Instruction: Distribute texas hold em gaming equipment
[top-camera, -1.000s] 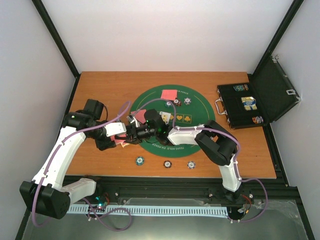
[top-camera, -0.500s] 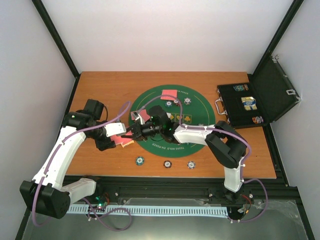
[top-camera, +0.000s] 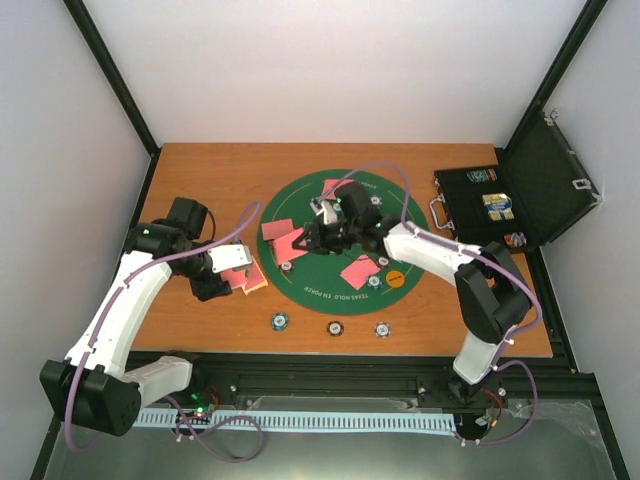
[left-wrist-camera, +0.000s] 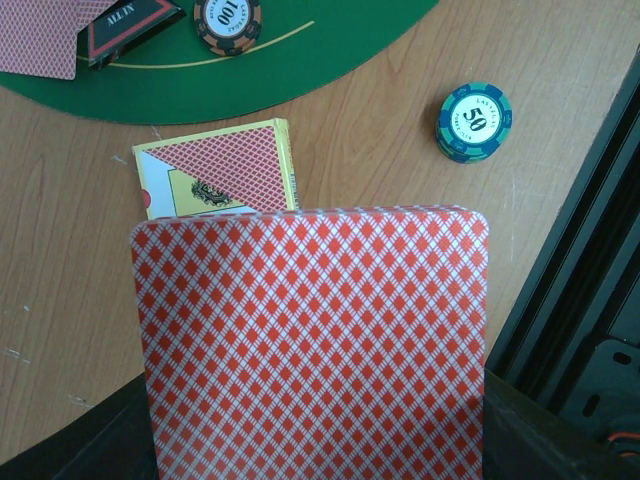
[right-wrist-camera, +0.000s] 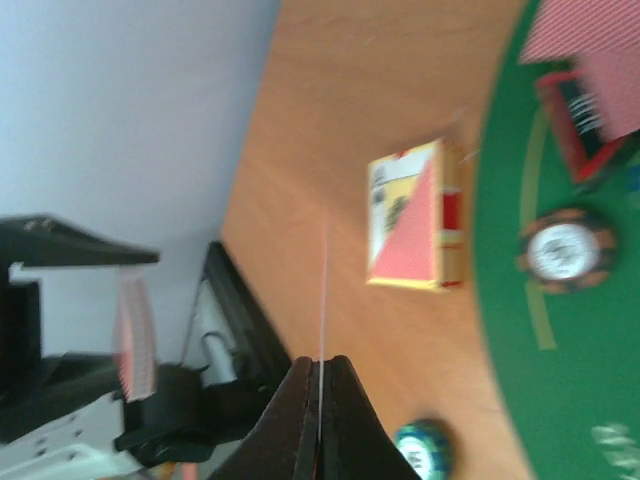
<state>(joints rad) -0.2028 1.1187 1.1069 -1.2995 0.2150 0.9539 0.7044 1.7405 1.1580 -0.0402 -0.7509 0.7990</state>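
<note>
My left gripper (top-camera: 232, 265) grips a deck of red-backed playing cards (left-wrist-camera: 310, 340), held left of the green mat (top-camera: 330, 290); the deck hides its fingers in the wrist view. My right gripper (right-wrist-camera: 320, 362) is shut on a single card (right-wrist-camera: 322, 300), seen edge-on, and hovers over the mat's left part (top-camera: 305, 238). Cards lie on the mat (top-camera: 358, 270) (top-camera: 337, 187) (top-camera: 275, 229). A black triangular marker (left-wrist-camera: 125, 25) and a striped chip (left-wrist-camera: 228, 18) sit at the mat's left edge. An orange button (top-camera: 396, 278) lies at the mat's right front.
A yellow card box (left-wrist-camera: 215, 180) lies on the wood under the deck. Three chip stacks (top-camera: 280, 320) (top-camera: 334, 327) (top-camera: 382, 328) line the near edge. The open black case (top-camera: 480, 210) stands at the right. More chips (top-camera: 375, 200) sit at the mat's far side.
My right gripper closed on a card at the left gripper's deck and carried it right and away, over the mat. The left arm stayed put.
</note>
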